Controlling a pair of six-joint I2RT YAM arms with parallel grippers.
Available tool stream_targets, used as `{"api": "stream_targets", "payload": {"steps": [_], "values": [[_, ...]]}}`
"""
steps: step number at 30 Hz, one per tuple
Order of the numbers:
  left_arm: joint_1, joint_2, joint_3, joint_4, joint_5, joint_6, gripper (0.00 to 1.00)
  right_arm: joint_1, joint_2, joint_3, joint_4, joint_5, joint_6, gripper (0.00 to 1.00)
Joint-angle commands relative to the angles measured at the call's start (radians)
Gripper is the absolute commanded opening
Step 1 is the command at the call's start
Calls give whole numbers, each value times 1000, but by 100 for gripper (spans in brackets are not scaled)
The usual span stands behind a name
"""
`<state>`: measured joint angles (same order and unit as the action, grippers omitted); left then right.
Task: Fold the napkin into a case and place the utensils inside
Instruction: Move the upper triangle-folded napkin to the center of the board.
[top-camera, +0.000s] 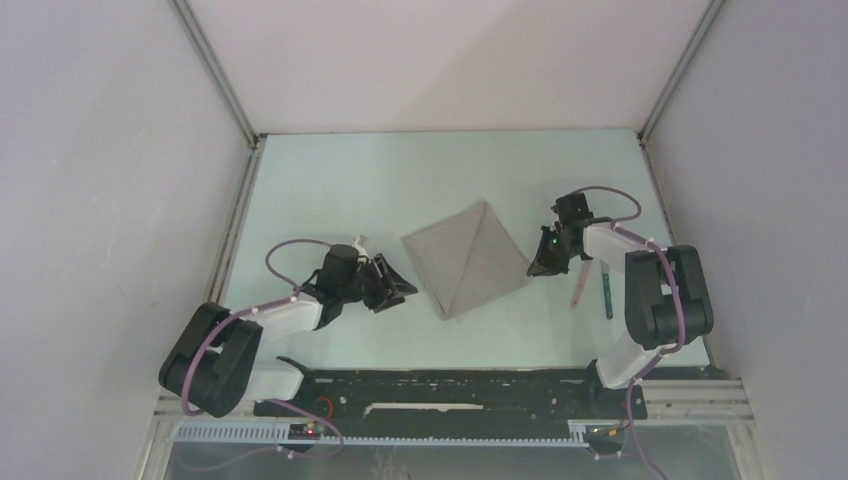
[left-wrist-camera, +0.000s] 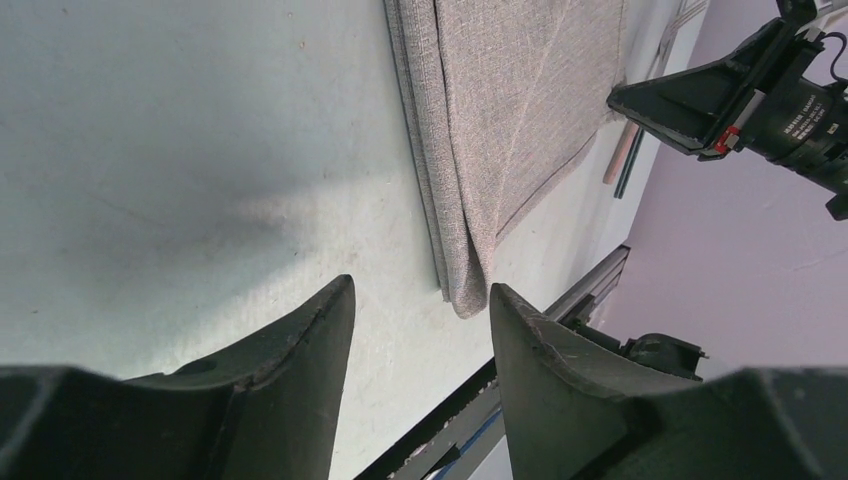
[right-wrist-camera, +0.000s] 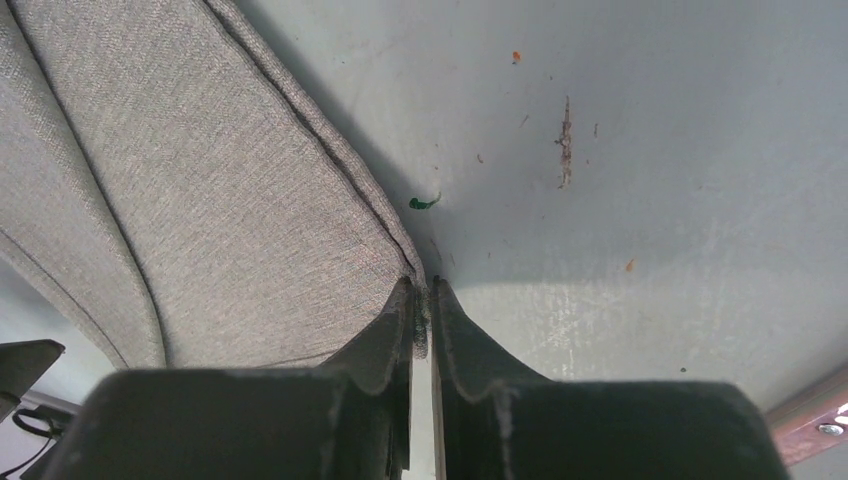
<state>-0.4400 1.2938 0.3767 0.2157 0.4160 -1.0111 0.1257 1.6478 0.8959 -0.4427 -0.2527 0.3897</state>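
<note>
Pale green table (top-camera: 330, 190), white-walled enclosure. Napkin (top-camera: 465, 258): folded double into a pointed shape, lying at table centre. Right gripper (right-wrist-camera: 424, 300): pinched on the napkin's right corner. Left gripper (left-wrist-camera: 420, 287): spread, near the napkin's left edge, not touching. Utensils (top-camera: 578, 290): pink and teal, beside the right arm.

Open table (top-camera: 350, 180) between left claw (top-camera: 397, 290) and napkin (top-camera: 465, 260); utensils (top-camera: 579, 284) beside right arm (top-camera: 660, 295)

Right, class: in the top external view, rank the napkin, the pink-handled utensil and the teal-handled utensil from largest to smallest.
Largest: napkin, by far.
Then pink-handled utensil and teal-handled utensil: both thin and alike in length, so I won't rank them.
</note>
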Motion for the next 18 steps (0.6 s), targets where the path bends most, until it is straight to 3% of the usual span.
{"api": "stream_targets", "payload": {"steps": [1, 8, 18], "values": [[20, -23, 23, 14, 31, 25, 58, -5, 9, 39, 0, 27, -23, 2], [34, 9, 37, 46, 43, 10, 61, -1, 12, 43, -4, 39, -24, 2], [38, 52, 22, 172, 54, -73, 64, 10, 15, 175, -114, 296, -52, 24]]}}
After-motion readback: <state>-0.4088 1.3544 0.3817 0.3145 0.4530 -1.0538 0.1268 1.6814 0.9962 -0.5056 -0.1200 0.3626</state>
